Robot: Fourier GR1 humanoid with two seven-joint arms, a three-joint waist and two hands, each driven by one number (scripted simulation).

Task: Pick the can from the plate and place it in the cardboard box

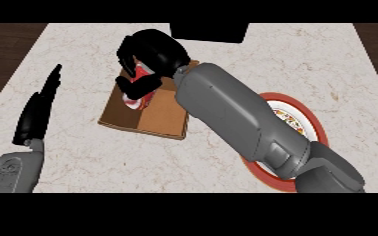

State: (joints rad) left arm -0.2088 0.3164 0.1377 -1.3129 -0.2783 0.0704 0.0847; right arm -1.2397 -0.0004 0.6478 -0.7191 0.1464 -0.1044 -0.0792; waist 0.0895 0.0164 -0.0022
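On the pale marble tabletop (310, 55), my right hand (151, 55) curls round the red-and-white can (140, 87) over the open cardboard box (159, 117). The red-rimmed plate (299, 111) holds nothing visible. My left hand (37, 112) rests straight-fingered.

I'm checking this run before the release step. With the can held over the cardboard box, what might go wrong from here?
1. The right hand curls round the can near the cardboard box's far end; released there, it might catch the rim.
2. The can looks tilted, so it may land on its side.
3. The right forearm crosses over the plate; pulling back low could brush it.
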